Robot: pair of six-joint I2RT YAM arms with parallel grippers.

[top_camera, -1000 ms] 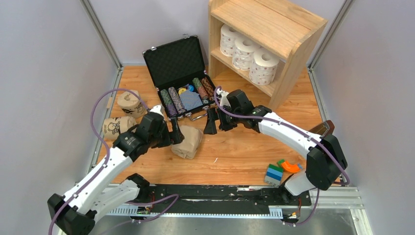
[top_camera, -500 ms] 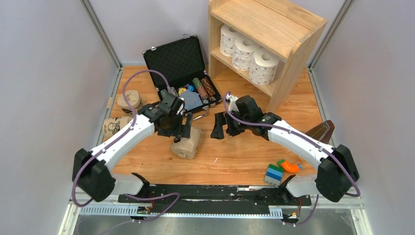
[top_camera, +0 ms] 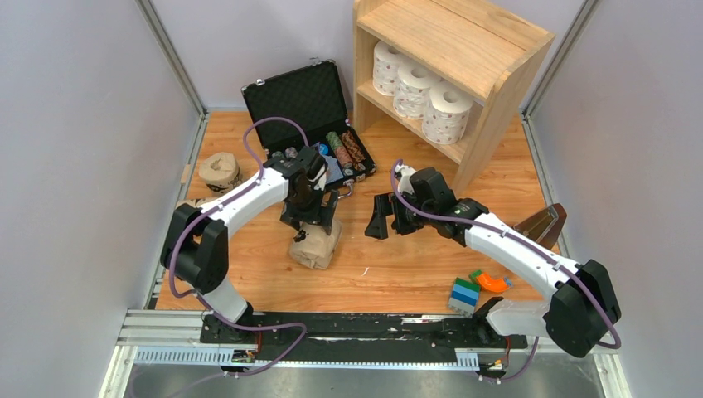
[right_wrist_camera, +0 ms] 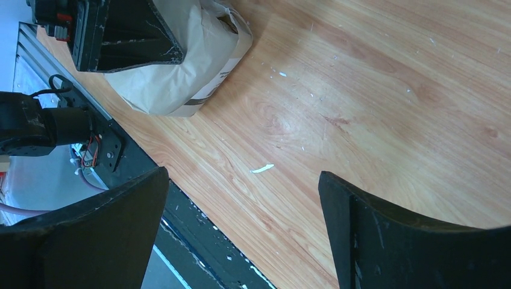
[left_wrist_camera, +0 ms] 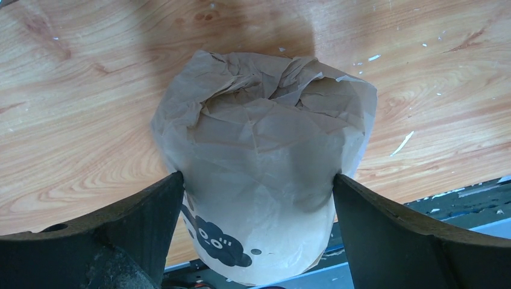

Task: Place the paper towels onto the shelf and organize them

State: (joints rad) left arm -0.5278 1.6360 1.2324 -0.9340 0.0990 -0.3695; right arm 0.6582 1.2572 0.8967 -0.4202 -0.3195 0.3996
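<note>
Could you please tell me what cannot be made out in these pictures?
- Top view: a tan roll at the left, mostly hidden by the left arm.
- Top view: the shelf below its inner board, hidden by that board and the white rolls.
- Left wrist view: whether the open left end effector touches the middle roll; its fingers cover the sides.

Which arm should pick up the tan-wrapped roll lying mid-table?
Left. The left pincer is open and straddles the tan-wrapped roll, a finger at each side. The right pincer is open over the table beside it, with nothing between its fingers.
</note>
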